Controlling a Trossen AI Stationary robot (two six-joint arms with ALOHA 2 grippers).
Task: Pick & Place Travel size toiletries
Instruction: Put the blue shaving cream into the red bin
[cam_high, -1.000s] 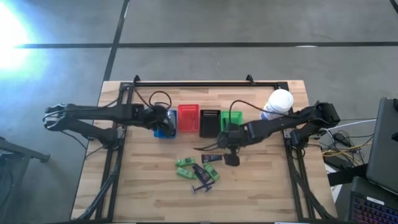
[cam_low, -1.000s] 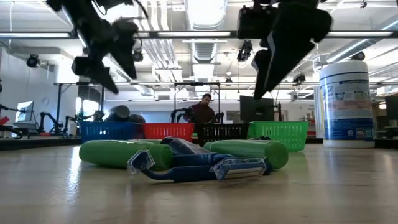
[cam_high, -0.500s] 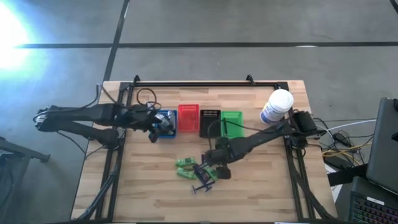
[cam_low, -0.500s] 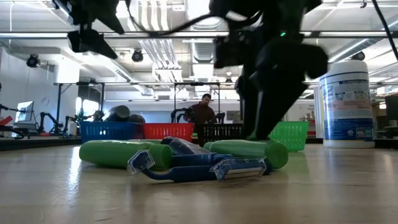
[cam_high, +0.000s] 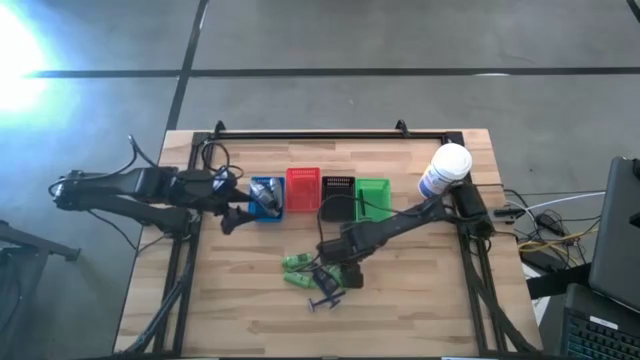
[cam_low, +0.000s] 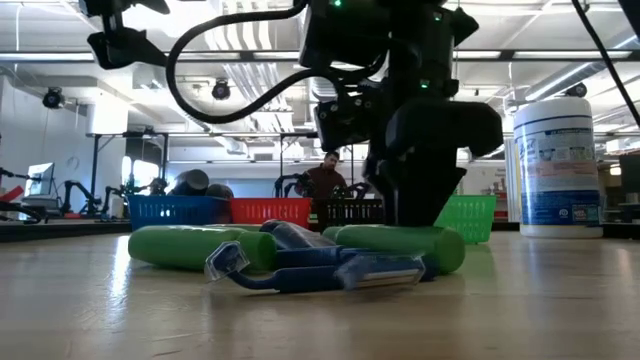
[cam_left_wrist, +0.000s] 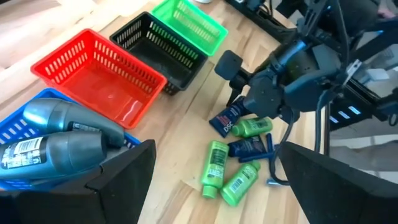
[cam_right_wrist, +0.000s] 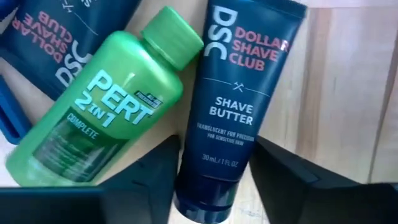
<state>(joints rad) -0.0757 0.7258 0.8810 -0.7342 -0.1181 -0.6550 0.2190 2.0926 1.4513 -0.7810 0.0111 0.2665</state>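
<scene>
A: The shave butter tube (cam_right_wrist: 239, 106) is lying flat on the table (cam_high: 420, 310) in the pile of toiletries in front of the baskets, touching a green Pert bottle (cam_right_wrist: 102, 109).

B: And the right gripper (cam_right_wrist: 214, 171) is hanging right over it, fingers apart, straddling the tube's cap end.

A: It is looking light and soft-walled to me, probably slick plastic. I am guessing a squeeze mid-body dents it, so gripping across the narrow width near the stiffer cap seems safer.

B: The left gripper (cam_left_wrist: 214, 180) is waiting open above the blue basket (cam_left_wrist: 28, 112), where two grey bottles (cam_left_wrist: 59, 140) are already lying.
</scene>
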